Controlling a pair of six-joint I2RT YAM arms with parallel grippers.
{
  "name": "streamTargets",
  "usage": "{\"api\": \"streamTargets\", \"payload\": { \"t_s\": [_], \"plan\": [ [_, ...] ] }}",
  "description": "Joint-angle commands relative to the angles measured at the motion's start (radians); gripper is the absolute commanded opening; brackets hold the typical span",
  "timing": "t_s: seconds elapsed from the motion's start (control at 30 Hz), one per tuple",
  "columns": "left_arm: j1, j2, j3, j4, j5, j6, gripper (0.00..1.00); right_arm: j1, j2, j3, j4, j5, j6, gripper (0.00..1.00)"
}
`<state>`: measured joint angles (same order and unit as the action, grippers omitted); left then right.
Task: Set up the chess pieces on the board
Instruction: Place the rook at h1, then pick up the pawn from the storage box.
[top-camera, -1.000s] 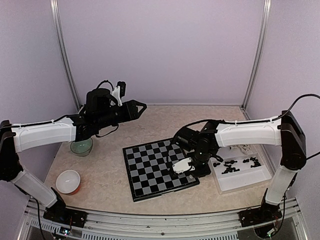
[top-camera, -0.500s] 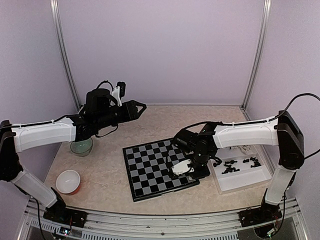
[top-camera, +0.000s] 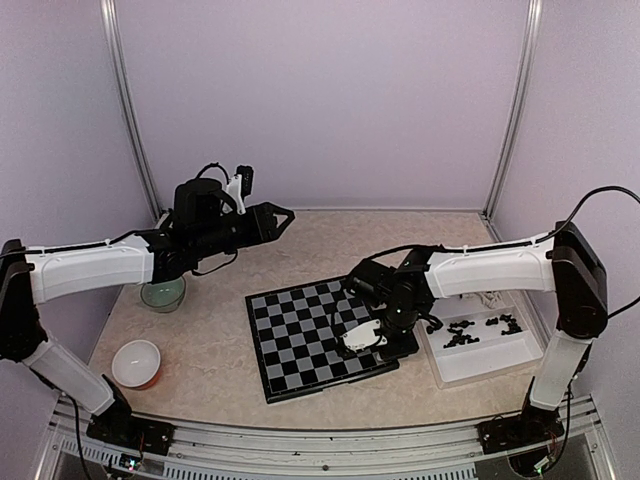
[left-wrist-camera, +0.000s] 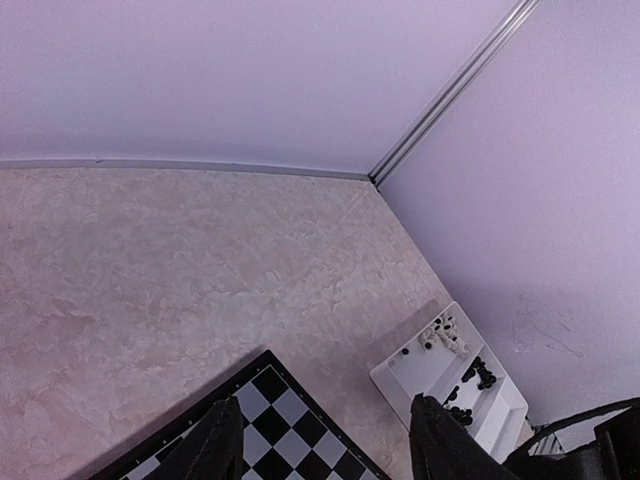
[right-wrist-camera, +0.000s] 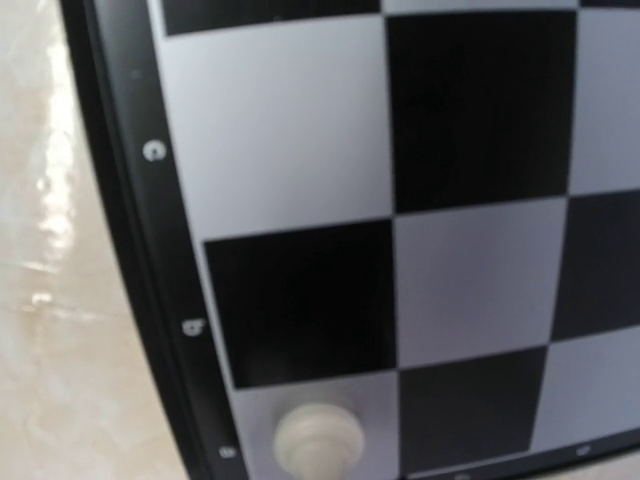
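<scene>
The left fingers (left-wrist-camera: 215, 445) hang above the surface (top-camera: 200, 330), well apart from the board (top-camera: 300, 345), spread open with nothing between them. The right fingers (top-camera: 362, 338) are low over the board's near right corner, and how far open they are cannot be told. The right wrist view shows one cream-white piece (right-wrist-camera: 317, 443) on a grey corner square beside the rim. Black pieces (top-camera: 460, 337) lie in the white tray (top-camera: 490, 365) just beside the board.

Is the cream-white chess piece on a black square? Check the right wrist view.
No, the cream-white chess piece stands on a grey square of the checked board.
</scene>
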<state>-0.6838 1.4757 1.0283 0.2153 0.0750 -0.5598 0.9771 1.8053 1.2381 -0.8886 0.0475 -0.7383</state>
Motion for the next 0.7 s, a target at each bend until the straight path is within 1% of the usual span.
{"api": "streamTargets", "payload": {
  "t_s": [0.0,0.07,0.17,0.27,0.37,0.5,0.67],
  "plan": [
    [0.007,0.015,-0.003,0.008,0.019,-0.002,0.57,0.007,-0.040,0.001,-0.015,-0.005,-0.005,0.34],
    [0.008,0.014,0.004,0.002,0.025,0.002,0.57,-0.023,-0.090,0.005,-0.030,-0.007,-0.018,0.34],
    [0.007,0.015,0.017,-0.009,0.032,0.013,0.57,-0.125,-0.171,0.044,-0.028,-0.045,-0.023,0.35],
    [0.005,0.022,0.025,-0.010,0.035,0.017,0.57,-0.257,-0.234,0.077,0.033,-0.089,0.026,0.34],
    [-0.001,0.038,0.036,-0.003,0.039,0.014,0.57,-0.364,-0.281,0.062,0.093,-0.133,0.089,0.32],
    [-0.018,0.074,0.076,-0.013,0.058,0.024,0.57,-0.498,-0.306,-0.015,0.141,-0.218,0.149,0.28],
    [-0.055,0.120,0.138,-0.060,0.057,0.067,0.57,-0.646,-0.261,-0.084,0.174,-0.316,0.194,0.22]
  ]
}}
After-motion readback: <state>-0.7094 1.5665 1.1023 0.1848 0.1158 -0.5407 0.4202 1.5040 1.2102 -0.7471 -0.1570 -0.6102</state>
